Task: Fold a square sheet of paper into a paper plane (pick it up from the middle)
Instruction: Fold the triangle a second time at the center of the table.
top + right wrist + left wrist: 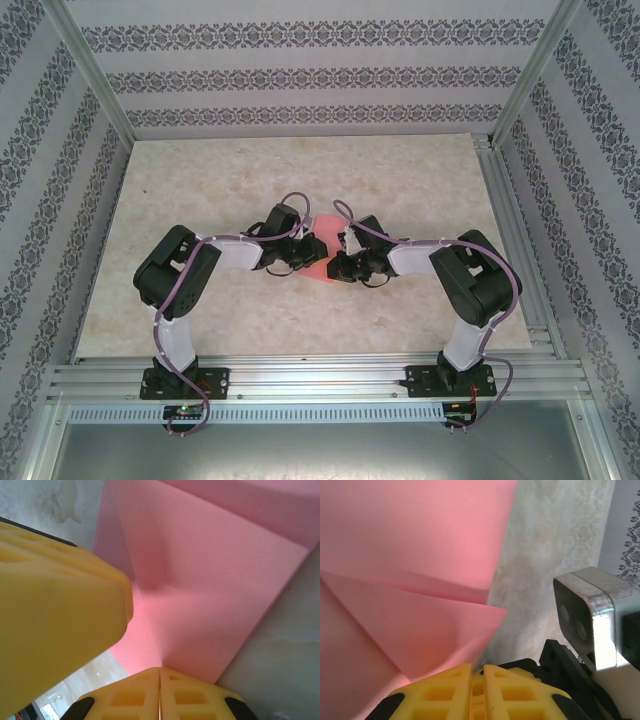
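Marbled table (420,190) inside patterned walls; at the table's middle lies the partly folded pink sheet of paper (318,272); just left of that middle, the left gripper (478,680) is closed at a raised flap's tip; just right, the right gripper (160,690) pinches the sheet's edge.

The thin pink-red sheet of paper (420,540) looked matt and smooth, and the yellow plastic fingers (440,692) of the left gripper (477,672) and of the right gripper (160,672) were matt too, moulded with a grid of hollows. The pale beige table top (300,180) had a smooth, marble-like surface with a weak shine, while the silver frame rails (320,378) were bare metal. The small silver camera housing (592,615) looked like glossy metal, and the black arm shells (180,265) like half-glossy plastic.
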### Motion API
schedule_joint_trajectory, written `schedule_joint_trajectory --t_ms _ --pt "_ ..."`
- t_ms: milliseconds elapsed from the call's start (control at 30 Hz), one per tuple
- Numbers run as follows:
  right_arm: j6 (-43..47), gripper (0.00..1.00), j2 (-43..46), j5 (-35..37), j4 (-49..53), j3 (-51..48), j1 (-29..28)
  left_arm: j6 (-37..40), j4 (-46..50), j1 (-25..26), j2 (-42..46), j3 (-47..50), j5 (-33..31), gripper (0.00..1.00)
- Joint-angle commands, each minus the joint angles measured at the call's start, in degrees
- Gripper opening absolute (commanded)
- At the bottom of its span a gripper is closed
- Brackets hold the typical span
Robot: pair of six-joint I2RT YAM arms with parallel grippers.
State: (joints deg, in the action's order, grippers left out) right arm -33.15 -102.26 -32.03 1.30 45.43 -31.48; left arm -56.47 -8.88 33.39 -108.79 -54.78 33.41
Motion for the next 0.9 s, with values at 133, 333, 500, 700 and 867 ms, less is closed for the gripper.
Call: schedule_joint_trajectory --t_ms 133,333,500,700,867 --pt "0.8 0.08 -1.7 3.3 2.1 -0.1 0.1 0.4 0.9 -0.2 -4.1 -1.7 0.5 0.15" --pt "1.1 0.08 -1.5 3.9 2.8 -0.4 0.0 3.6 5.7 -0.3 -5.2 -3.9 -3.0 0.15" --pt "1.5 0.08 -1.5 4.0 3.4 -0.4 0.0 6.8 11.3 -0.9 -5.5 -7.5 -5.6 0.15" --pt "1.8 0.08 -1.3 4.5 4.1 -0.3 0.1 7.3 12.7 -2.1 -5.1 -9.0 -6.2 0.17" --pt "1.8 0.08 -1.4 4.3 4.0 -0.1 0.0 9.3 14.7 -3.9 -7.3 -12.1 -6.9 0.17"
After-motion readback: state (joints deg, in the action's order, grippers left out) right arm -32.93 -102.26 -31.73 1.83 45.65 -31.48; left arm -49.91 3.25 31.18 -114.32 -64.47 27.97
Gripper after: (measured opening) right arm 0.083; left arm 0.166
